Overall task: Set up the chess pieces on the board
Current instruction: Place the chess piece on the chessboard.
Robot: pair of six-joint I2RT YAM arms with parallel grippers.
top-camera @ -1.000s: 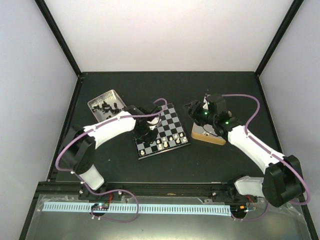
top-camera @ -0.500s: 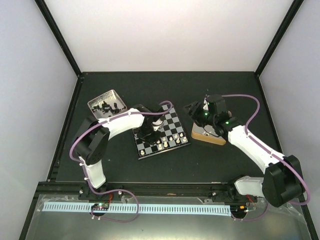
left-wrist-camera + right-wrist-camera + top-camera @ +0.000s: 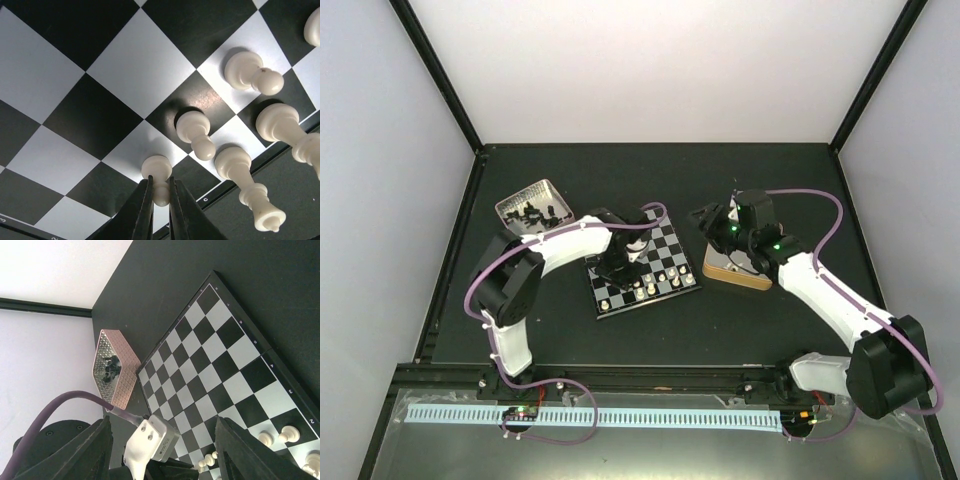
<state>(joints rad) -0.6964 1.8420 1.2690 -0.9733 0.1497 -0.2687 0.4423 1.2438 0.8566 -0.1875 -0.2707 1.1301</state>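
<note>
Left tool (image 3: 160,184) is pinching a cream pawn (image 3: 157,167) that stands upright, head up, on the board (image 3: 665,235) at mid-desk, by its near rim. Right tool (image 3: 712,220) is spread wide beside the tan box (image 3: 735,272). The tray (image 3: 510,208) in the far-left corner holds black pieces (image 3: 532,212).

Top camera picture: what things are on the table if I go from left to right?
tray → board → tan box
</note>
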